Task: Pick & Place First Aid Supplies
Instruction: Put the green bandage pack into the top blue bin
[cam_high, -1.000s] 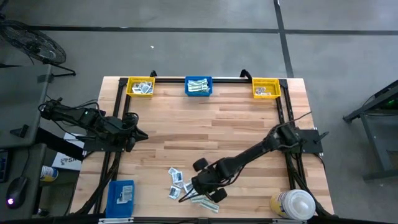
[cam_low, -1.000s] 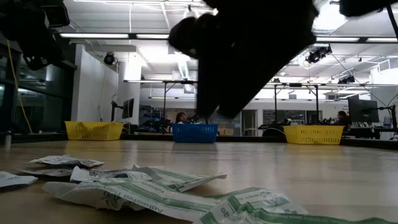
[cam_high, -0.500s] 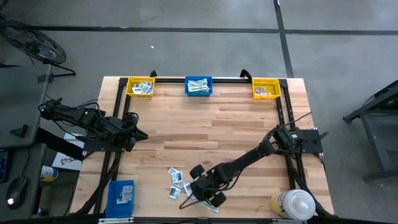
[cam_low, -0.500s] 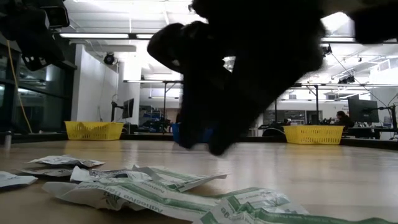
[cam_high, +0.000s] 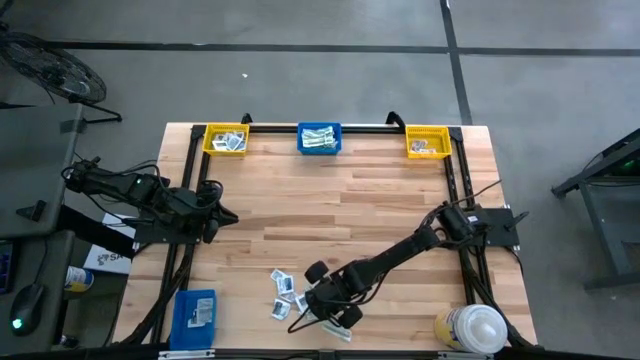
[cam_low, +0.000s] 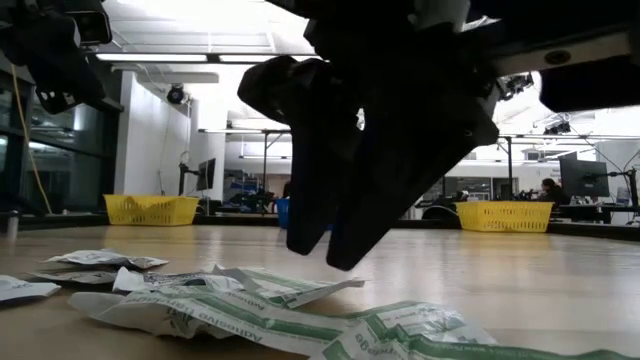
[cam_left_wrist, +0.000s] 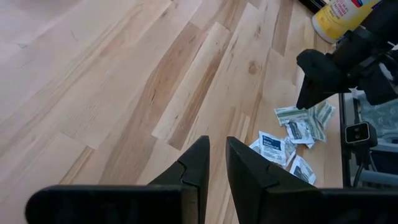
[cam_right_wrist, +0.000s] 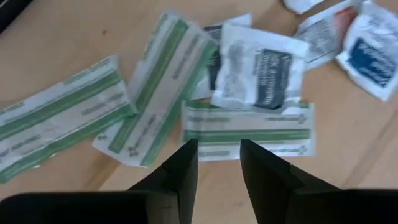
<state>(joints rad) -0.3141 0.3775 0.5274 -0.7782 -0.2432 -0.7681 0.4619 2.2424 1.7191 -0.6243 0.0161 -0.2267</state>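
Right hand (cam_right_wrist: 214, 163), fingers apart and holding nothing, hangs just above green-and-white striped paper packets (cam_right_wrist: 249, 129) heaped near the wooden counter's (cam_high: 340, 200) front edge; left hand (cam_high: 228, 216), fingers slightly apart, waits at its left side.

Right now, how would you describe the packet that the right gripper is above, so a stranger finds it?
Look at the pile of packets near the table's front edge. The right gripper hangs over a green-striped strip there. It lies flat, partly under a white square packet with dark print.
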